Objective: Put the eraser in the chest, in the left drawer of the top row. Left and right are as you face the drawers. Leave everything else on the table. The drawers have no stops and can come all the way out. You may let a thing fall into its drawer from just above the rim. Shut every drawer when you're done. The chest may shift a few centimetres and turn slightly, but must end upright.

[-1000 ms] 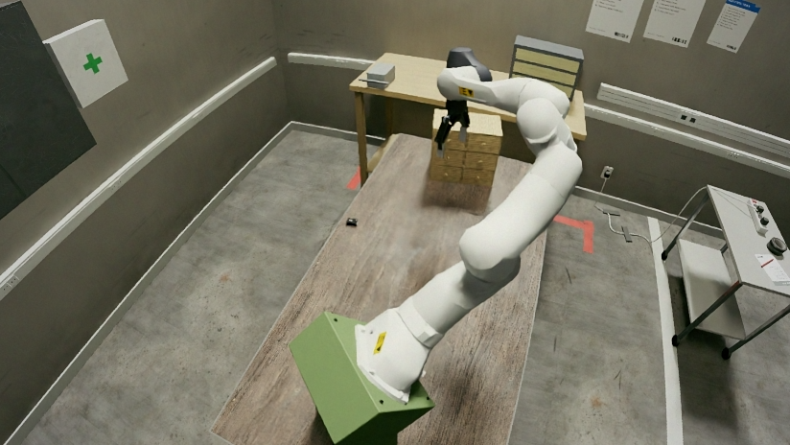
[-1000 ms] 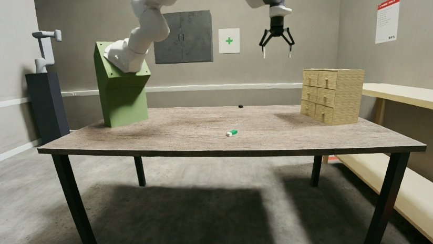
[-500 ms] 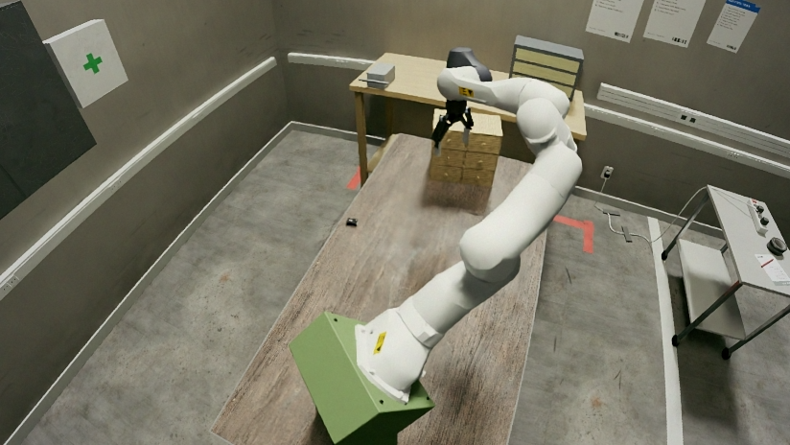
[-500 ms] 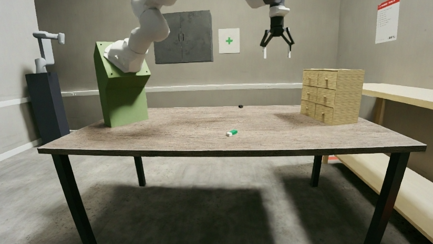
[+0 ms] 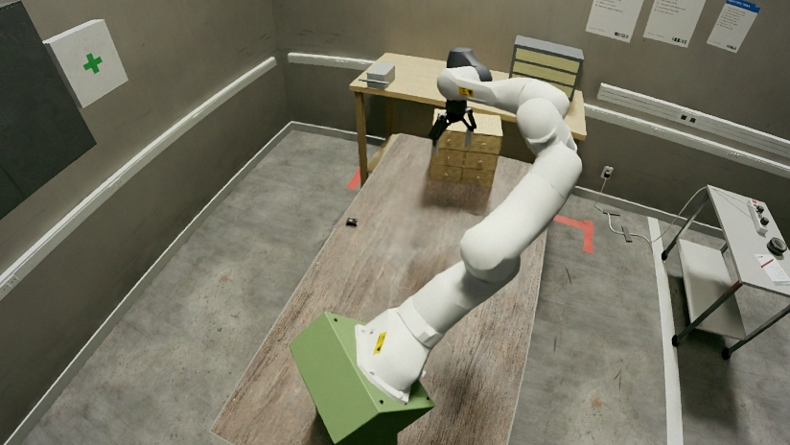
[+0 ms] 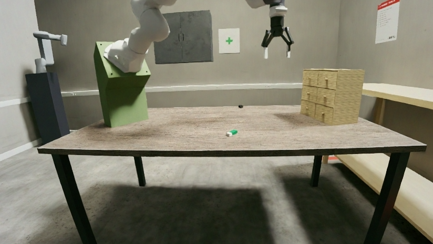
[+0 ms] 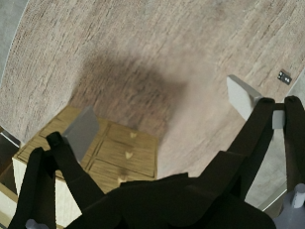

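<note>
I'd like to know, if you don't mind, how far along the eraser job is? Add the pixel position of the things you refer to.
Nothing looks done: the eraser (image 6: 232, 133) lies on the table (image 6: 181, 140) and the chest's drawers (image 5: 463, 158) (image 6: 318, 96) look shut. The gripper (image 5: 453, 145) (image 6: 277, 53) (image 7: 159, 102) is open, holding nothing. Left: open the top-left drawer, put the eraser in, shut it.

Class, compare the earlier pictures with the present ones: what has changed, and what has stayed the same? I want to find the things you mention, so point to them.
The end effector (image 5: 453, 145) (image 6: 277, 54) (image 7: 159, 102) has turned slightly about its wrist, its fingers swinging round, with little other travel visible. It is open; nothing was taken hold of or let go. The eraser (image 6: 232, 133), the small black object (image 5: 351, 222) (image 6: 240, 106) (image 7: 284, 77) and the closed chest (image 5: 492, 127) (image 6: 348, 97) (image 7: 130, 160) stayed put.
</note>
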Robot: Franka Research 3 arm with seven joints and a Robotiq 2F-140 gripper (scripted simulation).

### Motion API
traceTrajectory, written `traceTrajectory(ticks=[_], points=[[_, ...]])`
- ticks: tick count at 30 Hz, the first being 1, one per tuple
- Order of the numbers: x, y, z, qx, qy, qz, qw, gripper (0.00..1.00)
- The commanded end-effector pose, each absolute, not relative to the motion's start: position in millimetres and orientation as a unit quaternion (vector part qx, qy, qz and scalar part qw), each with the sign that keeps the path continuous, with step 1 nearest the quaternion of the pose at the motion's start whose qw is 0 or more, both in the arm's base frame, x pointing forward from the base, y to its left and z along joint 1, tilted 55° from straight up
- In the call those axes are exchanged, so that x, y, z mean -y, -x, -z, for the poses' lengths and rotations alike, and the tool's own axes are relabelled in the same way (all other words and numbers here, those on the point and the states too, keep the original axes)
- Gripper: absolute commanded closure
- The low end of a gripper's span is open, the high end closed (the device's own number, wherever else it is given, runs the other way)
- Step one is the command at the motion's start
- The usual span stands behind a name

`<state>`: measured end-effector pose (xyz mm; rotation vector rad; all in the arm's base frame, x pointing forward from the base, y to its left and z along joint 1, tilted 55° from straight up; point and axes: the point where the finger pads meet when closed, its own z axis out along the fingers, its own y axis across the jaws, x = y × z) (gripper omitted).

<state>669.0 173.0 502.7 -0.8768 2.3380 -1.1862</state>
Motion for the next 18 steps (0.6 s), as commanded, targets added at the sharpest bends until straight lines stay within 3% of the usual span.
traceTrajectory(ticks=[1, 18], points=[[-174.9, -669.0, -501.7, -0.849, 0.257, 0.408, 0.217, 0.0], [-174.7, -669.4, -501.7, -0.867, 0.187, 0.389, 0.25, 0.0]])
